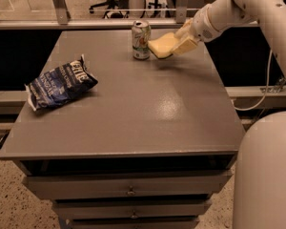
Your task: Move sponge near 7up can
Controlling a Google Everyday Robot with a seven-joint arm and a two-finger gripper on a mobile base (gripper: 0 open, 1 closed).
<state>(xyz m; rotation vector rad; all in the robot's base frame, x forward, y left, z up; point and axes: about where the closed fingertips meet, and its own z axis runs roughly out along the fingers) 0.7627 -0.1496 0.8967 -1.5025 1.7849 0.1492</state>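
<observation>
Drawers (128, 190) sit under the front edge of the grey table (133, 123). A dark blue chip bag (59, 84) lies flat, well to the front-left of the 7up can (141, 40). The can stands upright near the table's far edge. The sponge (162, 46) is just right of the can, and I cannot tell if they touch. It looks lifted off the tabletop, with a shadow under it. The gripper (181, 41) is further right of the can, fingers clamped on the sponge's right end. The sponge sticks out from it toward the can. The white arm (229, 8) runs up and right from the gripper.
</observation>
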